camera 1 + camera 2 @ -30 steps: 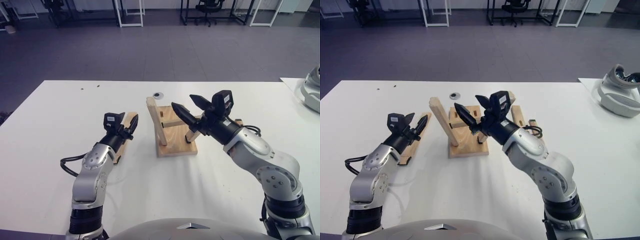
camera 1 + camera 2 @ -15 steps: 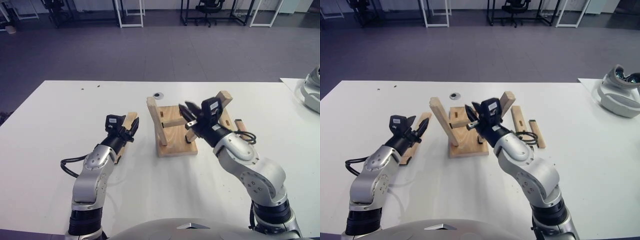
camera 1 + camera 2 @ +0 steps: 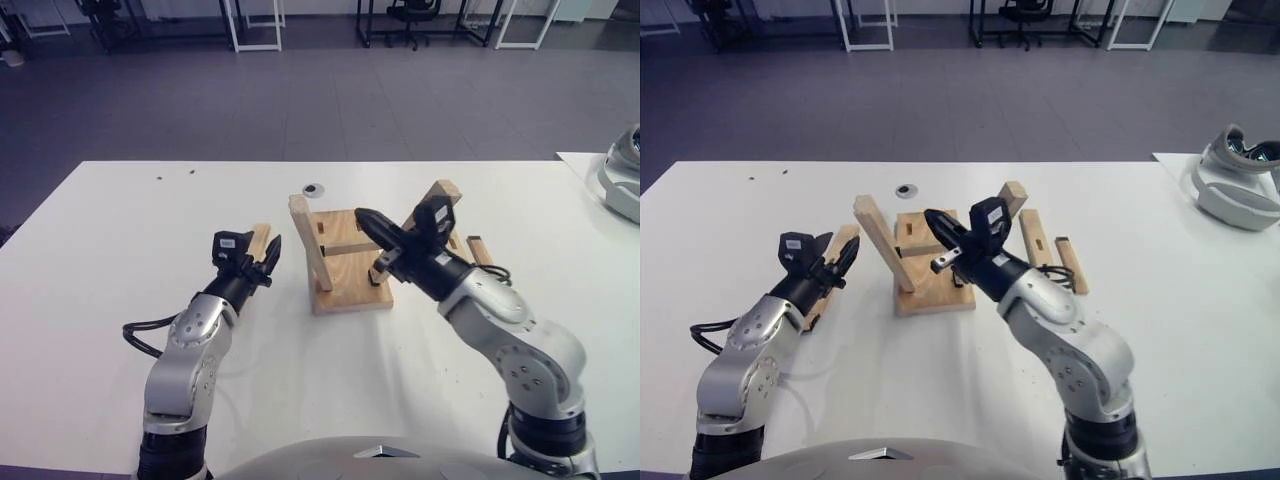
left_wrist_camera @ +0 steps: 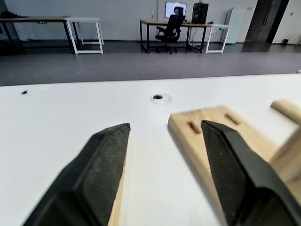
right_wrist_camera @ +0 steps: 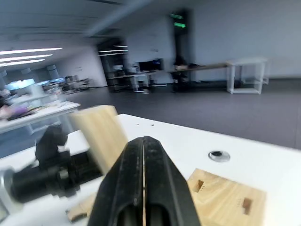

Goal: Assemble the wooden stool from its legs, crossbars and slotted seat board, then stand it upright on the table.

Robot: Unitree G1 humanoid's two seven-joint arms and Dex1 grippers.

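The right gripper [image 3: 362, 215], fingers pressed together above the seat board [image 3: 350, 292], could knock its leaning leg [image 3: 312, 245] loose (the left gripper [image 3: 270, 250], fingers apart, hovers left of it).

A: Any legible text?
B: None. Sticker [image 3: 228, 241] on left gripper [image 3: 268, 256], second sticker [image 3: 440, 212] on right gripper [image 3: 362, 215], print too small to read. Green sign [image 5: 177, 20] on far wall, blurred.
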